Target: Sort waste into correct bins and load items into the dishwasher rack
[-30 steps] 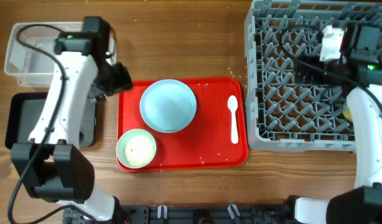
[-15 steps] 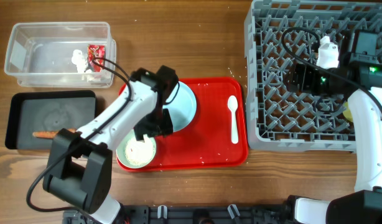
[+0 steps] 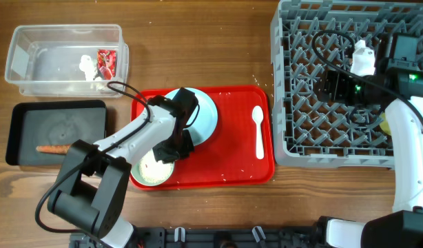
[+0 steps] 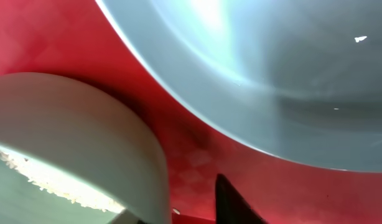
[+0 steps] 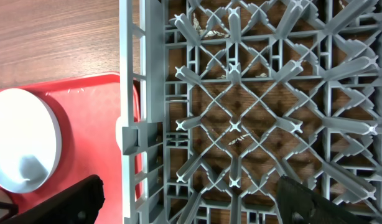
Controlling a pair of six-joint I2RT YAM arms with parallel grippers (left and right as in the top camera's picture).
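The pale-green bowl (image 3: 151,167) with white rice grains (image 3: 153,165) stands at the front left of the red tray (image 3: 232,162). My left gripper (image 3: 173,147) is closing, with one finger on each side of the bowl's right rim. The left wrist view shows the bowl wall (image 4: 104,130), the rice (image 4: 48,180) and my fingers (image 4: 185,214). A round pale-blue dish (image 3: 198,110) sits just behind the bowl and also shows in the left wrist view (image 4: 272,81). The white spoon (image 3: 258,131) lies at the tray's right. My right gripper (image 3: 335,86) is open and empty over the grey rack (image 3: 301,148); its fingers (image 5: 194,196) show wide apart.
The clear tub (image 3: 32,41) at the back left holds a white tissue (image 3: 86,66) and a red wrapper (image 3: 107,62). The black tray (image 3: 67,114) holds the carrot piece (image 3: 53,148). A yellow cup (image 3: 385,127) peeks out beside my right arm. The spoon's end (image 5: 23,146) shows in the right wrist view.
My left arm swung from the clear tub to the red tray and then came down onto the green bowl's rim. The right gripper moved a little left over the rack, then held still.
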